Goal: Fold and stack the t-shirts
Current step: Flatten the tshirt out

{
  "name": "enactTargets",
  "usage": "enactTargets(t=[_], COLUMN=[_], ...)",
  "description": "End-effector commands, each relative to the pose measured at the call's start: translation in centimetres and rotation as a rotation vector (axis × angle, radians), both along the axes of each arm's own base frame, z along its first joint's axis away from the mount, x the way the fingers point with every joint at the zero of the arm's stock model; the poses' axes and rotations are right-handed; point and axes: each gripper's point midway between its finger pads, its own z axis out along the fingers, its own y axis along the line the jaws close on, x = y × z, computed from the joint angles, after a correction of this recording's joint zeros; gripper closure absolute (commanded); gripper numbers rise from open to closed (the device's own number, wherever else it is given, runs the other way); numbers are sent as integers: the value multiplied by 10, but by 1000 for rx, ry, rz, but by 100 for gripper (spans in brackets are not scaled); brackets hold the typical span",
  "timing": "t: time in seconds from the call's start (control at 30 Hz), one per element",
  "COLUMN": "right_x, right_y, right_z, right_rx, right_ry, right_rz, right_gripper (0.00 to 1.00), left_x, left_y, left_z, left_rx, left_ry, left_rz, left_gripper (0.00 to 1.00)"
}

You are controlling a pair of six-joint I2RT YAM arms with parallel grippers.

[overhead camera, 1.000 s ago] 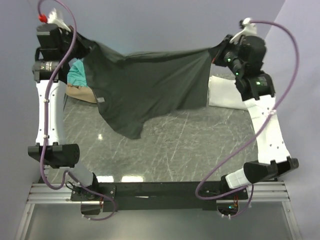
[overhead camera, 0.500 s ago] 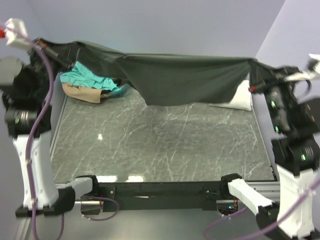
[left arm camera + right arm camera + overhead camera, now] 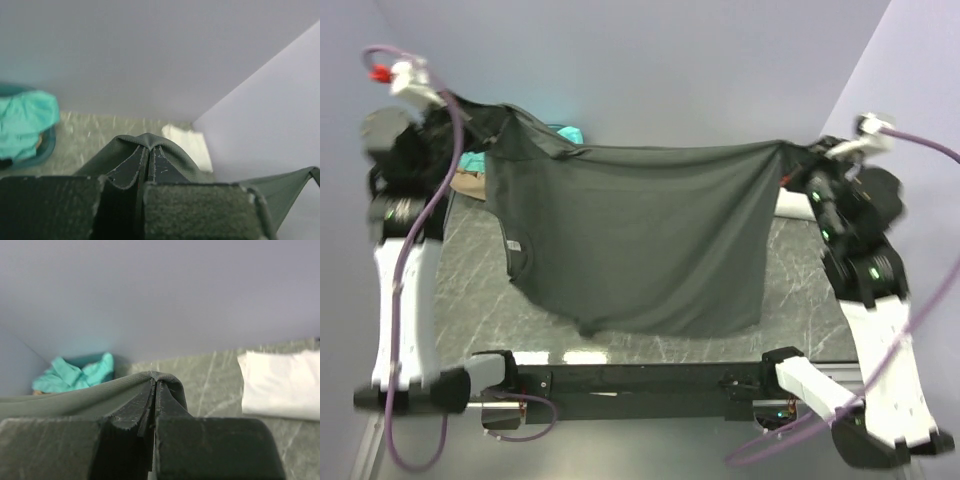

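The dark charcoal grey t-shirt (image 3: 640, 235) hangs stretched in the air between both grippers, its small neck label at its left side and its lower hem near the table's front edge. My left gripper (image 3: 470, 108) is shut on the shirt's upper left corner (image 3: 145, 142). My right gripper (image 3: 800, 150) is shut on the upper right corner (image 3: 157, 377). The white t-shirt (image 3: 280, 385) lies folded at the back right, mostly hidden in the top view (image 3: 790, 203). The teal t-shirt (image 3: 75, 376) lies crumpled at the back left (image 3: 22, 122).
A tan shirt (image 3: 472, 184) peeks out beside the left arm under the teal one (image 3: 565, 133). The dark marble table (image 3: 470, 290) shows left of the hanging shirt. Lilac walls close in behind and on the right.
Both arms have swung the grey shirt forward; it now hangs flat and spread, its hem down over the table's front, where earlier it was held stretched with its hem farther back.
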Motion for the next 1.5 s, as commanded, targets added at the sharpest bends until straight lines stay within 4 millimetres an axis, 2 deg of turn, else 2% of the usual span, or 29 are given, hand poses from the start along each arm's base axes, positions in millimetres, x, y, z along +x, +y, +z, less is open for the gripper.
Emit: enactTargets(t=[0.0, 0.07, 0.1, 0.13, 0.17, 0.2, 0.23, 0.3, 0.4, 0.47, 0.53, 0.57, 0.63, 0.67, 0.73, 0.77, 0.8, 0.83, 0.97, 1.07, 1.13, 1.27, 1.33, 1.37, 1.4, 1.43, 1.47], right_x=[24, 33, 35, 35, 35, 35, 31, 29, 16, 3, -7, -21, -32, -48, -61, -77, -85, -99, -129, -143, -146, -146, -135, -128, -120, -103, -94], right_y=[-4, -3, -3, -1, 0, 1, 1, 1, -2, -5, -6, -9, -14, -17, -20, -25, -26, -30, -37, -40, -43, -49, -54, -56, -58, -59, -64], right_z=[3, 7, 10, 14, 23, 27, 36, 42, 51, 56, 55, 61, 59, 65, 63, 68, 69, 70, 70, 64, 61, 50, 40, 34, 27, 11, 1], right_rx=[-1, -6, -3, 0, 7, 10, 15, 15, 14, 18, 22, 32, 40, 49, 52, 60, 64, 71, 100, 118, 124, 134, 140, 137, 129, 117, 112], right_ry=[-15, -6, -7, -13, -34, -42, -61, -72, -100, -121, -130, -156, -163, -194, -208, -240, -249, -267, -292, -283, -273, -271, -251, -230, -209, -171, -152], right_rz=[-43, -45, -43, -37, -27, -21, -18, -16, -17, -19, -15, -16, -31, -33, -35, -41, -43, -47, -51, -54, -64, -99, -138, -159, -179, -203, -245], right_gripper=[100, 100, 100, 100, 100, 100, 100, 100, 100, 100, 100, 100, 100, 100, 100, 100, 100, 100, 100, 100, 100, 100, 100, 100, 100, 100, 100], left_x=[39, 49, 56, 56, 57, 57, 56, 49, 37, 32, 20, 15, -6, -22, -38, -46, -62, -69, -99, -118, -123, -122, -104, -84, -74, -62, -36], left_y=[-8, -13, -12, -22, -22, -23, -22, -20, -18, -16, -13, -13, -12, -12, -13, -13, -13, -13, -14, -15, -17, -34, -46, -49, -50, -50, -51], left_z=[-23, -28, -18, -14, -9, 4, 10, 28, 37, 34, 32, 31, 34, 40, 39, 41, 43, 42, 42, 49, 53, 62, 59, 49, 44, 41, 21], left_rx=[54, 90, 98, 108, 108, 106, 101, 98, 110, 135, 156, 162, 173, 175, 183, 186, 187, 189, 186, 181, 176, 148, 123, 112, 104, 102, 98], left_ry=[31, 63, 52, 45, 42, 13, 1, -43, -86, -92, -91, -90, -104, -130, -131, -140, -157, -155, -159, -186, -195, -223, -195, -152, -135, -135, -77], left_rz=[-46, -58, -52, -72, -68, -66, -63, -47, -34, -26, -14, -12, -13, -15, -23, -25, -25, -31, -40, -48, -62, -169, -254, -270, -275, -271, -275], left_gripper=[100, 99, 100, 100, 100, 100, 100, 100, 100, 100, 100, 100, 100, 100, 100, 100, 100, 100, 100, 100, 100, 100, 100, 100, 100, 99, 100])
